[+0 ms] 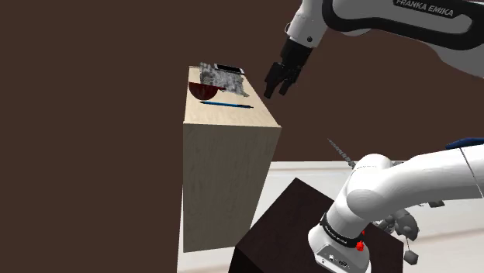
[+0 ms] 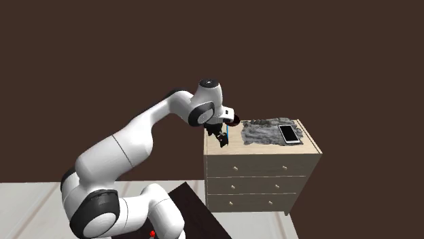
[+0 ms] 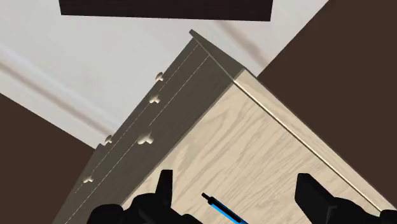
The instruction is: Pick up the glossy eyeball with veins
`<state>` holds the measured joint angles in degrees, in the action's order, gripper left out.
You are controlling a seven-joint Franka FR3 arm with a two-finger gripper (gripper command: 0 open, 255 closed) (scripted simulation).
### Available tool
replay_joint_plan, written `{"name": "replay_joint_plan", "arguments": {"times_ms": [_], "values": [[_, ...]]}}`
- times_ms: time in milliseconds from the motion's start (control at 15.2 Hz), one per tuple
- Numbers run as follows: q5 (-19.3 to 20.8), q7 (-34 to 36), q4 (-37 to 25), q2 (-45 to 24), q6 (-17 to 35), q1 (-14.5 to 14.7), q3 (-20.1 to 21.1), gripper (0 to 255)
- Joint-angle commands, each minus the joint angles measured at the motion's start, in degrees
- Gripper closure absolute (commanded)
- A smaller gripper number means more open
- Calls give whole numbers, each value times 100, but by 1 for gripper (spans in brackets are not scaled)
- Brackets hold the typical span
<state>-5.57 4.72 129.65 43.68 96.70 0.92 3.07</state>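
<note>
Dark brown walls, pale floor. A light wood dresser (image 2: 261,157) with three drawers; its top carries all the items.

1. Claw (image 3: 238,184). Black, its two fingers (image 3: 164,189) standing well apart with nothing between them, so it holds nothing. It hangs above one end of the dresser top, clear of the surface, looking down toward the drawer-front edge.

2. Blue pen (image 3: 222,210). Nearest item to the claw. It lies flat on the top beneath the gap of the fingers, dark tip showing. Not the task's thing.

3. Eyeball (image 1: 198,90). Dark red and rounded; gloss and veins are too small to tell. It rests on the dresser top across the pen from the claw, toward the wall-side edge. The second exterior view places it (image 2: 235,123) just beside the claw's wrist, behind the fingers rather than ahead of them.

4. Grey mottled cloth (image 1: 221,76). Beyond the eyeball from the claw, overlapping or touching it; which cannot be told. A phone (image 2: 290,134) lies on the cloth's farther part.

Governing relation (judgement): the eyeball lies behind the claw's line of sight, past the pen. The claw would have to draw back over the pen toward the wall edge, then descend. A round thing has no long axis, so the closing direction is free. The cloth crowds one side, though, and a finger may snag it.
</note>
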Motion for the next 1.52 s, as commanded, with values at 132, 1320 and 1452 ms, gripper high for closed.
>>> {"name": "replay_joint_plan", "arguments": {"times_ms": [132,1320,1452], "values": [[-123,250,-437,-527,-74,8,133,0],[-571,1791,-3483,-3936,-644,99,733,0],[-579,1761,-3286,-3899,-486,100,734,0]]}}
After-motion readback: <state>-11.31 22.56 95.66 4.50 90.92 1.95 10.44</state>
